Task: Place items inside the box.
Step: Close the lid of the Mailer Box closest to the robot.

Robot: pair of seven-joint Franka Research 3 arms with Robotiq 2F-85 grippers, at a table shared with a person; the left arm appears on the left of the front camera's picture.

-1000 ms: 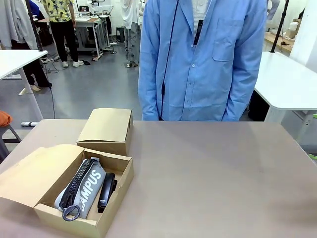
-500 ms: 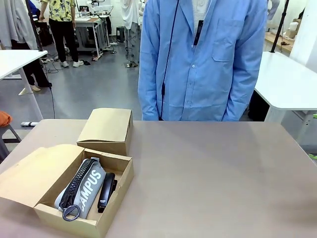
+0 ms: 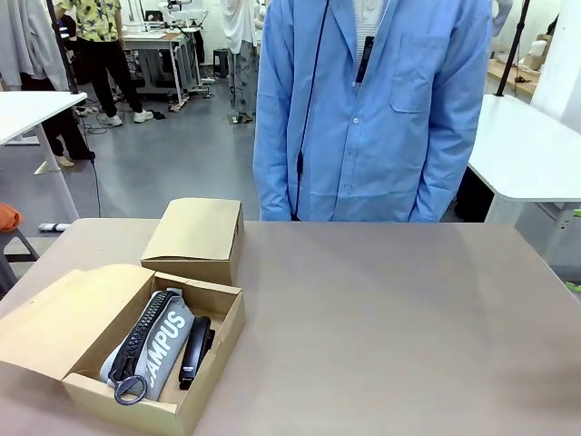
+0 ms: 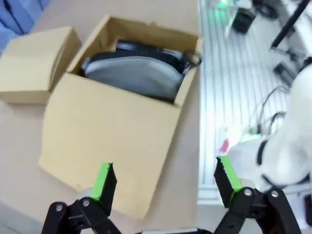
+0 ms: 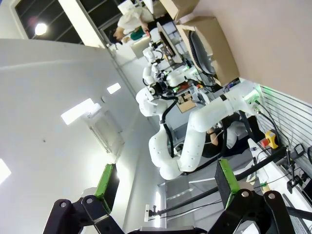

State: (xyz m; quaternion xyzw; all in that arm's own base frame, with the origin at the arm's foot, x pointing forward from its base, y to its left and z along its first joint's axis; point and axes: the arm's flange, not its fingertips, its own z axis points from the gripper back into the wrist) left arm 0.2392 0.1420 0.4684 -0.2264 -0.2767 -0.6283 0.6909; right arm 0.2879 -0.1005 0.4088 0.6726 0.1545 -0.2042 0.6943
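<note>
1. The open brown cardboard box [image 3: 186, 350] sits on the tan desk [image 3: 390, 327] with its lid flap [image 3: 68, 318] laid out flat beside it; a second, closed cardboard box [image 3: 195, 238] stands just behind it.
2. Inside the open box lie a grey zip pencil pouch lettered "CAMPUS" [image 3: 150, 350] with a ring pull [image 3: 130, 389] at its near end, and a black stapler [image 3: 195, 350] touching the pouch's side. Both lie lengthwise along the box.
3. The left gripper [image 4: 165, 183] hangs above and just outside the box, its green-padded fingers [image 4: 103, 179] spread wide and holding nothing. In the left wrist view the box lies ahead of the fingers, beyond the flat lid flap [image 4: 112, 141], with the pouch [image 4: 131, 75] stretched crosswise to the direction the fingers point.
4. The right gripper [image 5: 163, 187] is likewise wide open and empty; its fingers [image 5: 224, 178] point away from the work, toward the room and the other arm, with the box [image 5: 209, 44] far off near the top of that view.
5. The left arm is judged the nearer of the two to the box. No further loose item is seen on the desk, so any coming move likely turns on that short reach across the flap, or on the person [image 3: 372, 109] at the far side offering something.
</note>
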